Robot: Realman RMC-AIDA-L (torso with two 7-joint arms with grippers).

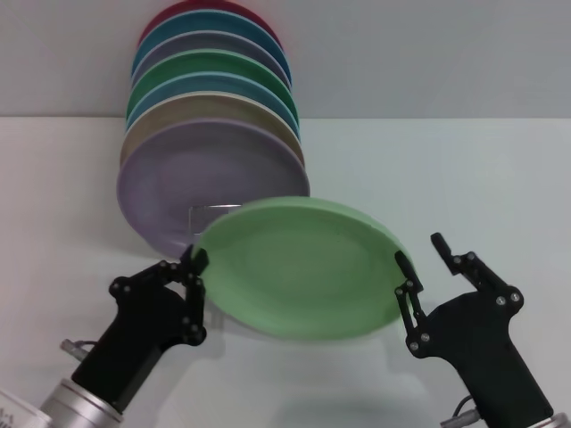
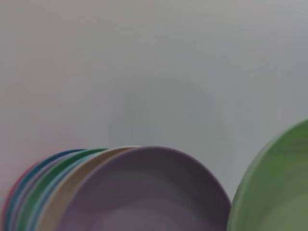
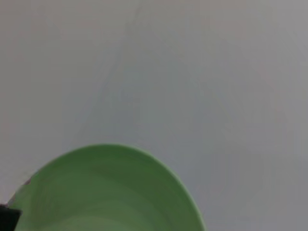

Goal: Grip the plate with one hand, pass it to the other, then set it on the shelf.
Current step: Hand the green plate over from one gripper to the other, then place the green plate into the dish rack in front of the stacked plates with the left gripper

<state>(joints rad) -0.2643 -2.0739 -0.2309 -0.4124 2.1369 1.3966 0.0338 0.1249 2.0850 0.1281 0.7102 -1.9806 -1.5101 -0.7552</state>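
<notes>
Between the 2 grippers, the plate (image 1: 302, 267) hangs above the table (image 1: 464, 169); the left gripper (image 1: 194, 267) pinches its rim, the right gripper (image 1: 421, 253) is just opening beside it, before the shelf (image 1: 214, 210).

Plate (image 1: 299, 267) before shelf (image 1: 214, 210)

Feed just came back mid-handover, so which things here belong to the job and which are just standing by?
Job:
- plate, light green, held up between the arms
- left claw, at the plate's left rim
- right claw, open at the right rim
- shelf, wire loop showing behind the plate

Standing by:
- lavender plate and the coloured plates stacked behind it
</notes>
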